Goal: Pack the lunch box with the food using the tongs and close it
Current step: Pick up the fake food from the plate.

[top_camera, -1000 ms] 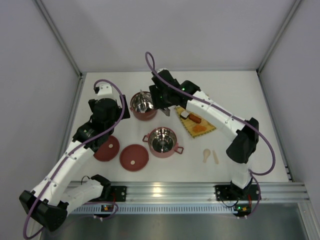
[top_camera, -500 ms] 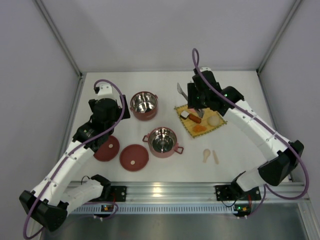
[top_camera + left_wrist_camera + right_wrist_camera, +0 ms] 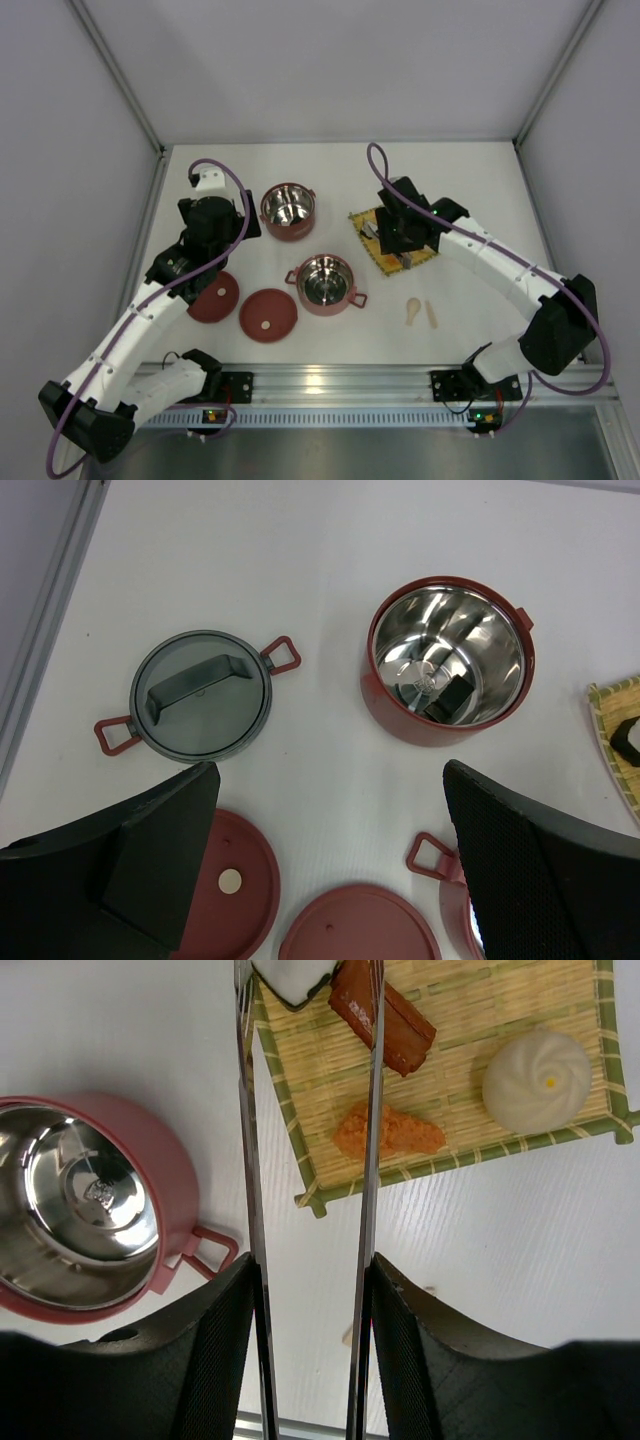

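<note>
My right gripper [image 3: 310, 1270] holds the tongs [image 3: 372, 1110] part open, its fingers pressing both thin silver arms. It hangs over the yellow mat [image 3: 470, 1010]. The tong arms run up past a black-and-white roll [image 3: 295, 978] and across a brown-red sausage [image 3: 400, 1030]; their tips are out of view. An orange piece [image 3: 395, 1132] and a cream bun [image 3: 537, 1080] also lie on the mat. The lunch box stands in parts: a dark-red bowl [image 3: 400, 720] with a black piece [image 3: 455, 695] inside, and a pink bowl [image 3: 175, 1190]. My left gripper [image 3: 328, 780] is open above two flat red lids [image 3: 235, 880] [image 3: 360, 925].
A dark grey lid with red handles [image 3: 200, 693] lies left of the dark-red bowl [image 3: 288, 233]. A small beige spoon and a beige stick lie near the front, right of the pink bowl [image 3: 325, 308]. Walls enclose the white table on three sides.
My right arm has swung with the tongs from over the dark-red bowl to the right, then come down over the mat. The left arm has not moved.
</note>
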